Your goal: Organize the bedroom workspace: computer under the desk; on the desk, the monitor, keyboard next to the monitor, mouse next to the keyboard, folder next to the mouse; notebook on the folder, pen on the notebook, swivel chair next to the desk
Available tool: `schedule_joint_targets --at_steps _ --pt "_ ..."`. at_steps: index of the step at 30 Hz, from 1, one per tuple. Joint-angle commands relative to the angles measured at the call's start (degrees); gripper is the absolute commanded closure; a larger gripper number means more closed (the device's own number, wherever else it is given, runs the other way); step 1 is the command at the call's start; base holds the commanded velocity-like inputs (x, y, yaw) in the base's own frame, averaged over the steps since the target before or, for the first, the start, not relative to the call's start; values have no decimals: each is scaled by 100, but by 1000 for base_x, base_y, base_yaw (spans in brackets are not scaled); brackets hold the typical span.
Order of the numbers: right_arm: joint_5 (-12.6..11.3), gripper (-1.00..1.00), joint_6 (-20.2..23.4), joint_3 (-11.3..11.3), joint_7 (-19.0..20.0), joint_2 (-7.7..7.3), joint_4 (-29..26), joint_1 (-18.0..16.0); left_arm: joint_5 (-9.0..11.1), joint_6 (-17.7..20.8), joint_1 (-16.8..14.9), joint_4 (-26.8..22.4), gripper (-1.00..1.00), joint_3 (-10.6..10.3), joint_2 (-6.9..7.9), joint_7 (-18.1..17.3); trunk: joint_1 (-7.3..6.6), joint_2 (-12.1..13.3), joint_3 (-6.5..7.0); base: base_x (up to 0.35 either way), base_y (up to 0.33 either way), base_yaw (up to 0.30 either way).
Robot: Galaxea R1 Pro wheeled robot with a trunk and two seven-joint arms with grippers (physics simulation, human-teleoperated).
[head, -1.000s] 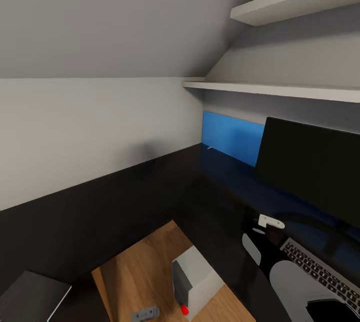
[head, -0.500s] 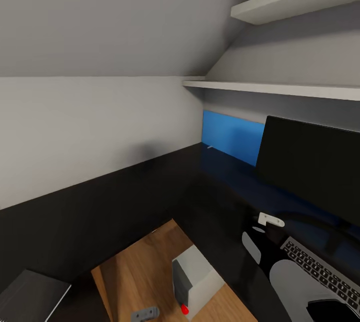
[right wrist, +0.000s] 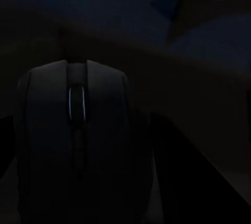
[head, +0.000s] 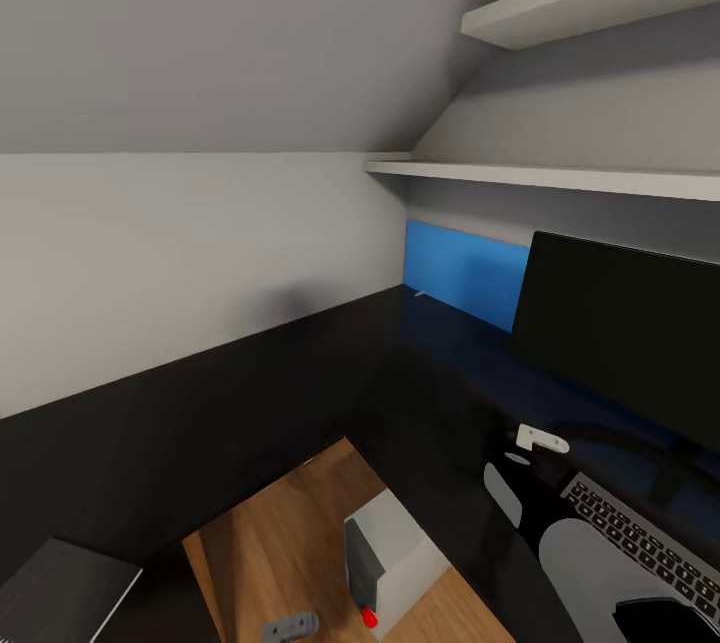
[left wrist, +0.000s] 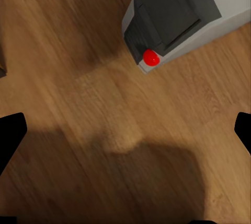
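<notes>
Keyboard (head: 645, 548) keys, legends unreadable.

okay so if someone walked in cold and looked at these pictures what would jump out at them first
Probably the wide black monitor standing on the black desk at the right, with the bright blue panel on the wall beside it. Next, the light grey computer on the wood floor in the desk's inner corner, its red light glowing. The right wrist view is very dark, with the black mouse looming close to the camera.
</notes>
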Motion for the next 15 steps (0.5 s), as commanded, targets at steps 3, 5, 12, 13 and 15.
schedule_joint_targets --at_steps 3,5,12,13,15 --pt "-112 100 27 34 -35 -2 139 2 20 13 -6 -13 -100 -27 7 47 1 -2 -7 0 0 0" --pt "-112 100 27 33 -32 0 136 3 20 12 -6 -13 -100 -25 9 47 1 -2 -7 0 0 0" --pt "-112 100 27 27 -37 -2 133 3 26 10 -6 -13 -100 -19 10 47 -109 198 83 0 0 0" --pt "-112 100 27 26 -38 -3 133 4 27 10 -6 -13 -100 -19 10 47 -131 238 101 0 0 0" --pt "-112 100 27 25 -38 -1 132 4 28 15 -6 -13 -100 -18 11 47 -175 319 137 0 0 0"
